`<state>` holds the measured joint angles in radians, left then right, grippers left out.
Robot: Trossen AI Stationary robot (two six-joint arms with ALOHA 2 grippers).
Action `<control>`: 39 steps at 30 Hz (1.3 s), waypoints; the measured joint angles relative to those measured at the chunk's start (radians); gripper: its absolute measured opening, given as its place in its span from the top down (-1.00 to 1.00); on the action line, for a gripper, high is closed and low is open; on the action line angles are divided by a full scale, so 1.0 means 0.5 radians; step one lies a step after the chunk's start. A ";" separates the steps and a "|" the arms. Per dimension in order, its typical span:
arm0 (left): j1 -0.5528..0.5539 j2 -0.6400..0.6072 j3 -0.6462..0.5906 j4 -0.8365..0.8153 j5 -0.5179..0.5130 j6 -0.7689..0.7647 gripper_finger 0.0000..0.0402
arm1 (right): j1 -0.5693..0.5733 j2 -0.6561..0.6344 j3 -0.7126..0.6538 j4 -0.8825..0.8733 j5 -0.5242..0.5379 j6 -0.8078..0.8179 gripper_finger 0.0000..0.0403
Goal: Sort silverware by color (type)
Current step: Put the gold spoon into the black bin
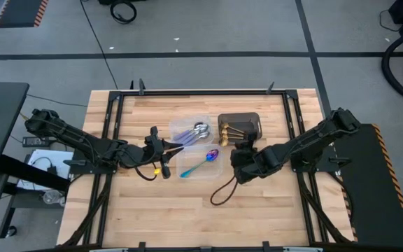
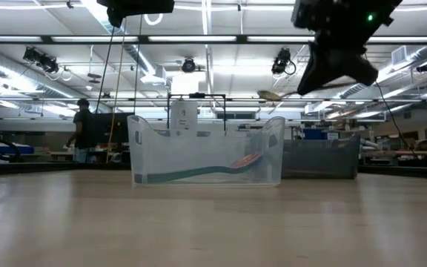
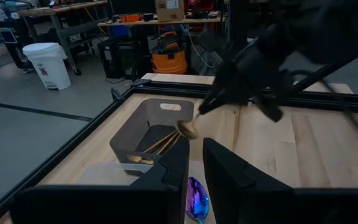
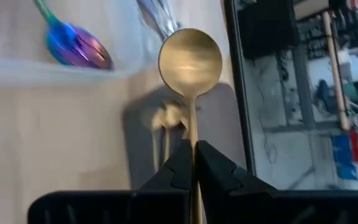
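Seen from above: wooden table (image 1: 152, 210) inside a black frame, both dark arms reaching toward the tubs at its middle. Right arm stretched in from the right edge, right gripper (image 1: 242, 159) raised just beside the dark rectangular tub (image 1: 252, 120), fingers pressed together on the handle of a gold spoon (image 4: 190, 59), bowl pointing out ahead of the fingertips and hanging in the air near that tub's edge. Left arm extended from the left edge, left gripper (image 1: 173, 148) hovering at the left side of the clear tubs, fingers (image 3: 225, 168) parted by a narrow gap, nothing between them. Inside the dark tub, several more gold utensils (image 1: 231, 129) lying together. In the farther clear tub (image 1: 185, 119), silver spoons with pale purple handles (image 1: 193, 133). In the nearer clear tub (image 1: 215, 172), one iridescent purple spoon with a teal handle (image 1: 203, 164), lying flat and diagonal.
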<state>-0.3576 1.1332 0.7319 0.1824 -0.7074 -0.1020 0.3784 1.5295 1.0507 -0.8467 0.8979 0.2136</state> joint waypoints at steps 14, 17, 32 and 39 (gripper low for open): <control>0.002 0.000 0.000 0.000 0.000 0.000 0.73 | -0.353 -0.003 -0.217 0.092 0.052 -0.103 0.91; 0.002 0.000 0.000 0.000 0.000 0.000 0.73 | -0.427 -0.003 -0.220 0.177 0.055 -0.203 0.91; 0.001 0.000 0.000 -0.003 0.000 0.000 0.73 | -0.777 -0.004 -0.370 0.723 -0.253 -0.617 0.91; 0.001 0.000 0.000 -0.019 0.000 0.000 0.73 | -0.912 -0.004 -0.665 1.206 -0.338 -0.706 0.91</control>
<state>-0.3573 1.1332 0.7319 0.1730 -0.7074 -0.1020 -0.0776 1.5276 0.7181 -0.2436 0.7289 -0.1392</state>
